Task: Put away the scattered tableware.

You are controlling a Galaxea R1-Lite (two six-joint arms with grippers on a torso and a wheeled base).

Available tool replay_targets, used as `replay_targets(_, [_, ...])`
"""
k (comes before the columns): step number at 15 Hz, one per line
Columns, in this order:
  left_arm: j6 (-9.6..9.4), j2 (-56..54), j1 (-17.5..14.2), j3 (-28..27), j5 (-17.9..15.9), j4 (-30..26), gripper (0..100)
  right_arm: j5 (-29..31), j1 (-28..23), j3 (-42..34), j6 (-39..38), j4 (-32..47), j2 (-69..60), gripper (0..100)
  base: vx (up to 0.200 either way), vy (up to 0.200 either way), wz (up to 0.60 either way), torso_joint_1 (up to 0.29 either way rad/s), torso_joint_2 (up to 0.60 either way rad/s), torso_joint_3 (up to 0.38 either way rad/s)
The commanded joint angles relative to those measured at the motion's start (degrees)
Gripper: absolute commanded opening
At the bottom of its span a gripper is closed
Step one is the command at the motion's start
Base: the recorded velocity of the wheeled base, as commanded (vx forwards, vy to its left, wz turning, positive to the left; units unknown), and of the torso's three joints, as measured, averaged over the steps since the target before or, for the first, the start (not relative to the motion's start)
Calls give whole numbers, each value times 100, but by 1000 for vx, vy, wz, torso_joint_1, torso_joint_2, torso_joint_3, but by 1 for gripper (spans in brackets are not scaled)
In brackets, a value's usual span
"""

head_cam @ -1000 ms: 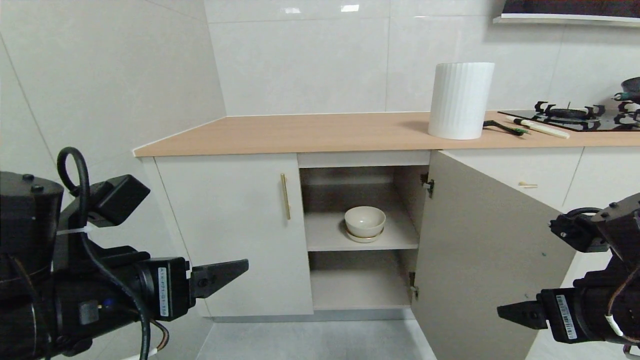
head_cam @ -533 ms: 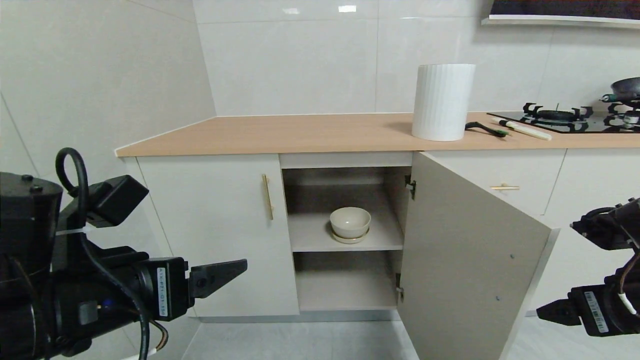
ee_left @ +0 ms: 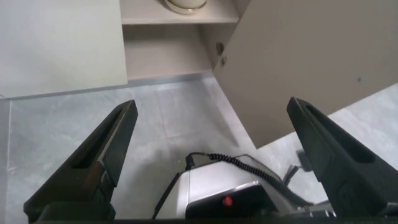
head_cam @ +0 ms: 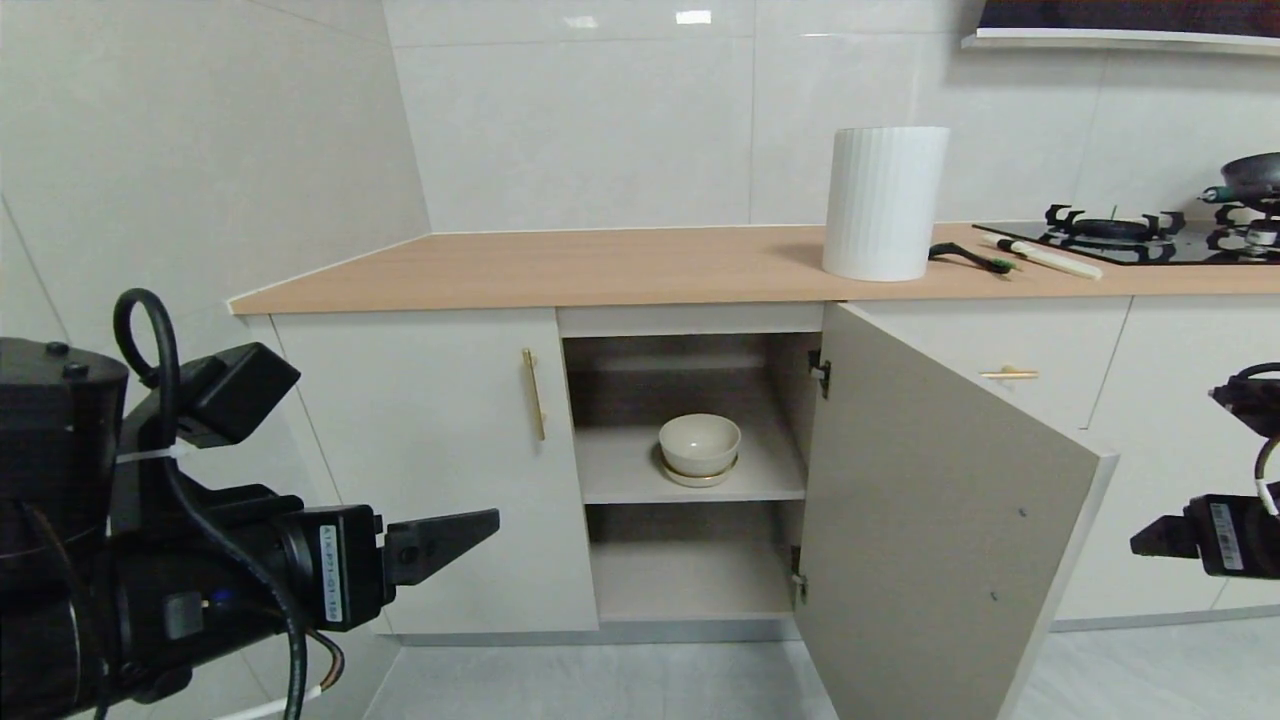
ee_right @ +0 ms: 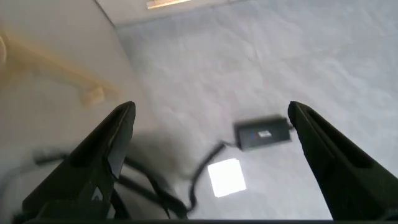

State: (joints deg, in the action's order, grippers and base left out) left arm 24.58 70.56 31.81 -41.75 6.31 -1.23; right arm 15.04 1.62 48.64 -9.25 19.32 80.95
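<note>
A cream bowl (head_cam: 700, 442) sits on a small plate (head_cam: 700, 477) on the upper shelf of the open cabinet (head_cam: 690, 400); their rim also shows in the left wrist view as the bowl and plate (ee_left: 185, 5). On the counter lie a pale-handled utensil (head_cam: 1045, 258) and a black one (head_cam: 965, 255) beside a white ribbed cylinder (head_cam: 885, 200). My left gripper (head_cam: 480, 525) hangs low in front of the shut left door, open and empty (ee_left: 214, 155). My right gripper (head_cam: 1150, 538) is at the far right, beyond the open door, also open and empty (ee_right: 211, 155).
The cabinet door (head_cam: 940, 520) stands swung out toward me between the two arms. A gas stove (head_cam: 1120, 232) with a pan (head_cam: 1250, 175) is at the counter's right end. A black box (ee_right: 261, 132) and cable lie on the grey floor.
The head camera shifted, sliding the scene left. My right gripper drew back to the right, away from the open door. The left gripper barely moved.
</note>
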Motion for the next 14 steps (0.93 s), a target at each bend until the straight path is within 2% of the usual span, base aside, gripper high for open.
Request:
replay_targets(1, [12,19,1,0,1,9,100,-186,-109,-118,-270,-535,730,100,0,0,0,0,0,0])
replay_targets(4, [12,2,-16,27,1,114,100,-889,-83,-118,-639,-886,1090,100,0,0,0,0,0,0])
replay_targets(8, [12,-33,-25,36,19,273,100,-1364,-48,-144,-718,-1036,1248,100,0,0,0,0,0,0])
replay_targets(10, [3,-77,-43,27,19,316,100,-1575,400,-118,-947,-1080,1319,100,0,0,0,0,0,0])
replay_targets(14, [3,-16,-52,36,19,316,100,-1575,1481,75,-982,-1431,1776,100,0,0,0,0,0,0])
